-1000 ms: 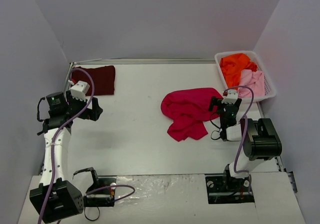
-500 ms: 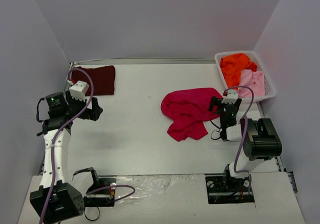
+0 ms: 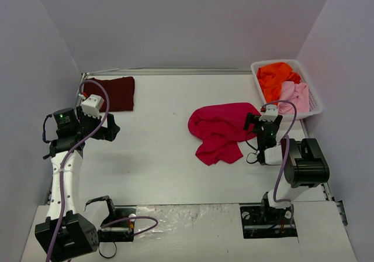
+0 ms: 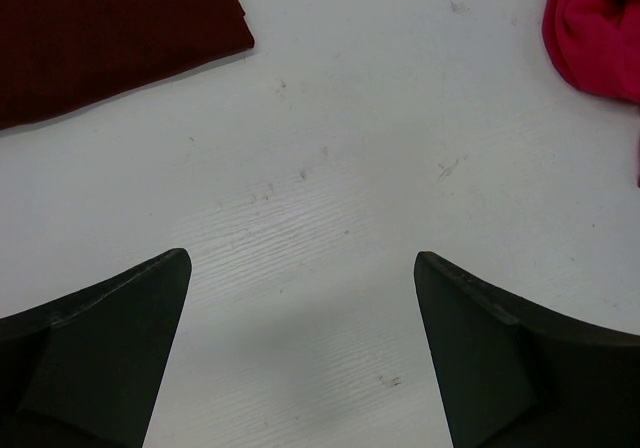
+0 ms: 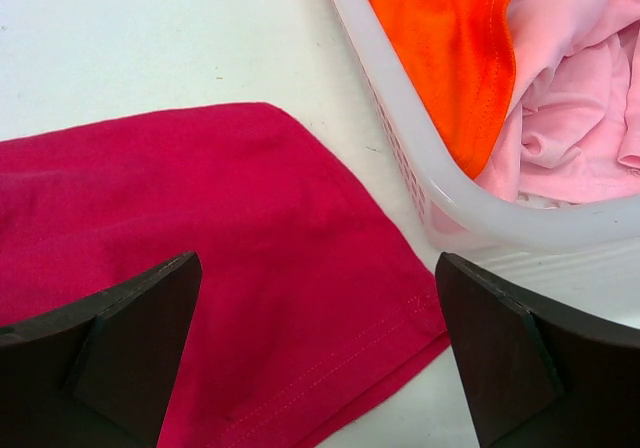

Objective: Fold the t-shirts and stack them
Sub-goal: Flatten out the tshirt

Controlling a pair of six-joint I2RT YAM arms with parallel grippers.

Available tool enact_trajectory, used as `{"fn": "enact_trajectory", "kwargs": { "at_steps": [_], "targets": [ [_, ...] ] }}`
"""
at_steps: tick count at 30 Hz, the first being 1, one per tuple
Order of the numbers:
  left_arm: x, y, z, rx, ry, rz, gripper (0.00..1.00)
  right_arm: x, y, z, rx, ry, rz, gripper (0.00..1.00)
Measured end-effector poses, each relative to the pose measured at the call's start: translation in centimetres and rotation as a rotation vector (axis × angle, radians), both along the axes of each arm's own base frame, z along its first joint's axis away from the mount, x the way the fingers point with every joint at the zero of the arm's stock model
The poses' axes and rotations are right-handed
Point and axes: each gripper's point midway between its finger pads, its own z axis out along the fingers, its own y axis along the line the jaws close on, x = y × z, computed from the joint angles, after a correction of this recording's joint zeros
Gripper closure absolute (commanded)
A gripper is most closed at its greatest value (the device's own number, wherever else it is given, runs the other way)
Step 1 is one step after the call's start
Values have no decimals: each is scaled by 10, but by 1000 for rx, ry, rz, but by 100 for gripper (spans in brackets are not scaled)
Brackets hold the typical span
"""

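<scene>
1. Top external view: the folded maroon t-shirt (image 3: 111, 93) lies flat at the worktop's (image 3: 158, 157) far-left corner.
2. The left claw (image 4: 300, 268) hangs near it, fingers apart, holding nothing.
3. The crimson t-shirt (image 3: 217, 132) lies crumpled right of centre.
4. The right claw (image 5: 318, 263) hovers over its hem, fingers apart.
5. The orange t-shirt (image 3: 276, 75) and pink t-shirt (image 3: 294, 95) sit in the white basket (image 5: 540, 230), far right.

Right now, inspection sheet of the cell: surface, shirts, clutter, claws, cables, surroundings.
Surface: white table, faint scuffs.
Job's things: red shirt crumpled, right of centre; maroon shirt folded flat, far left; orange shirt and pink shirt in basket, far right.
Clutter: nothing seen.
Grippers: left claw open, empty, over bare table; right claw open, empty, over red shirt's edge.
Cables: a purple cable along each arm.
Surroundings: plain walls on three sides.
</scene>
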Motion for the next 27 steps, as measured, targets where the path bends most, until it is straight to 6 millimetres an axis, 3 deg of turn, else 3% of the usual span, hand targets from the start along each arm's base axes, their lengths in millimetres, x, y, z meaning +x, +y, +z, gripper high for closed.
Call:
{"fn": "enact_trajectory", "kwargs": {
  "at_steps": [27],
  "targets": [
    [2,3,-7,-3,21,3,6,0,0,0,1,0,0,0]
  ]
}}
